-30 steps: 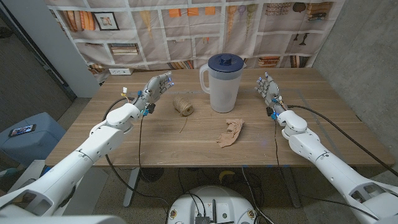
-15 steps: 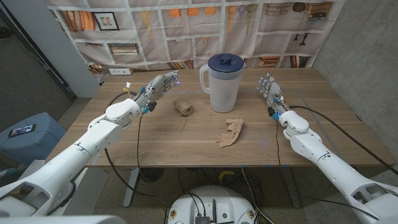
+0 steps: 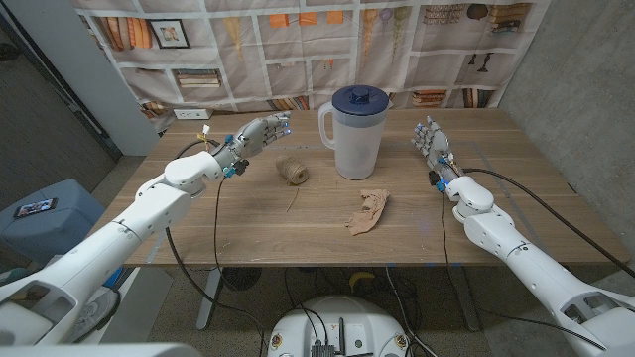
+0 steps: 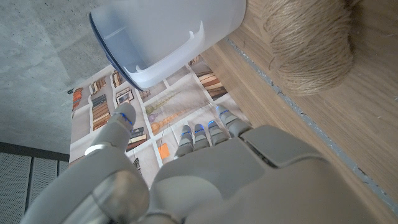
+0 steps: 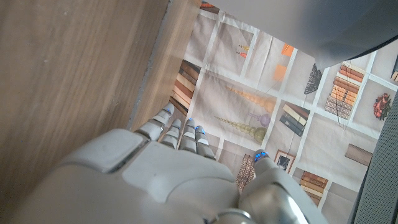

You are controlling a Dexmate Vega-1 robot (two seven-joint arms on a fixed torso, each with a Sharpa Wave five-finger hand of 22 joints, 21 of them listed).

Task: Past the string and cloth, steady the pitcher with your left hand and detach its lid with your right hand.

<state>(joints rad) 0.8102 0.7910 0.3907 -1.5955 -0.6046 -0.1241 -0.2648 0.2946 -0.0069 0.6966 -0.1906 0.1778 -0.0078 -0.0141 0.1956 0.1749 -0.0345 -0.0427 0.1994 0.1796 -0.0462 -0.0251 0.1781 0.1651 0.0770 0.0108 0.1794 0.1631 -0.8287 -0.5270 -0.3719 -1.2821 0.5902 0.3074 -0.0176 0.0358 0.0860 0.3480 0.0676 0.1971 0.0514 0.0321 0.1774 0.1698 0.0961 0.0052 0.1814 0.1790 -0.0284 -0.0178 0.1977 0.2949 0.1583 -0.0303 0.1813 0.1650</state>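
Pitcher (image 3: 354, 133) stands upright between both empty, spread hands: left hand (image 3: 256, 135) marginally nearer than right hand (image 3: 430, 139).

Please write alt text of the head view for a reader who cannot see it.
A clear pitcher with a dark blue lid stands on a wooden table; the left hand and right hand hover open either side. A ball of string and a cloth lie nearer.

Matt wood table (image 3: 248, 223). Pitcher (image 3: 355, 145) translucent white plastic, lid (image 3: 359, 99) glossy dark blue plastic. String (image 3: 291, 170) rough fibrous twine. Cloth (image 3: 369, 211) crumpled tan fabric. Hands smooth grey plastic.
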